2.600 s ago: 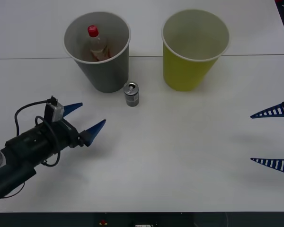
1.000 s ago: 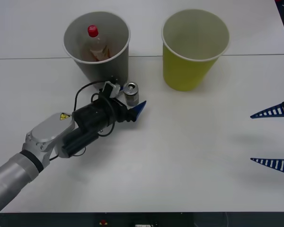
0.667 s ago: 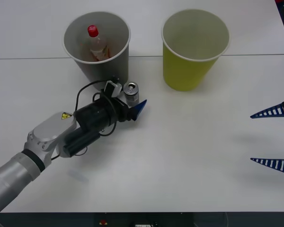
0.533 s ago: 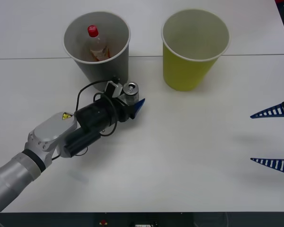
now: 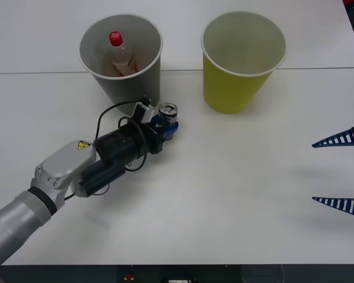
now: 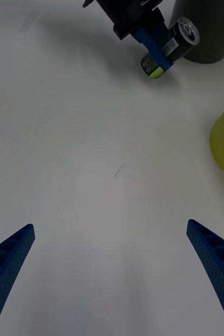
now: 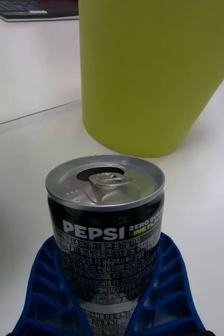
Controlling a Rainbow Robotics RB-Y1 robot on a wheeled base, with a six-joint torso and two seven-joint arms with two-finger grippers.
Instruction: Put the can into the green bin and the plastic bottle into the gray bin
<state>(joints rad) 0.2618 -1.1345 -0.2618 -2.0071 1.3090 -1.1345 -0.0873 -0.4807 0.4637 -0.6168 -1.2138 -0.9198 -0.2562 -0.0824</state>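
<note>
We find the left end effector (image 5: 167,125) clenched on the can (image 5: 167,112), its blue ribbed fingers (image 7: 49,286) wrapped against both sides of the can's lower body. In the right wrist view the can (image 6: 176,41) is tilted in the grip and its base appears lifted off the worktop (image 5: 236,194). The can sits just in front of the gray bin (image 5: 121,62), near the middle of the worktop and toward its far edge. The left wrist view shows the can (image 7: 105,220) with its pull-tab top facing the camera and light printed lettering on its dark side, and the green bin (image 7: 153,68) standing close behind it.

We note the plastic bottle (image 5: 119,56) inside the gray bin, red cap uppermost, leaning against the inner wall. The green bin (image 5: 242,59) stands upright beside the gray bin on the right, the two apart, both near the far edge of the worktop.

The right end effector (image 5: 342,171) is at the right edge of the worktop, well apart from the bins and the can, its fingers spread wide and holding nothing. The right wrist view shows its two fingertips (image 6: 9,257) with bare worktop between them.
</note>
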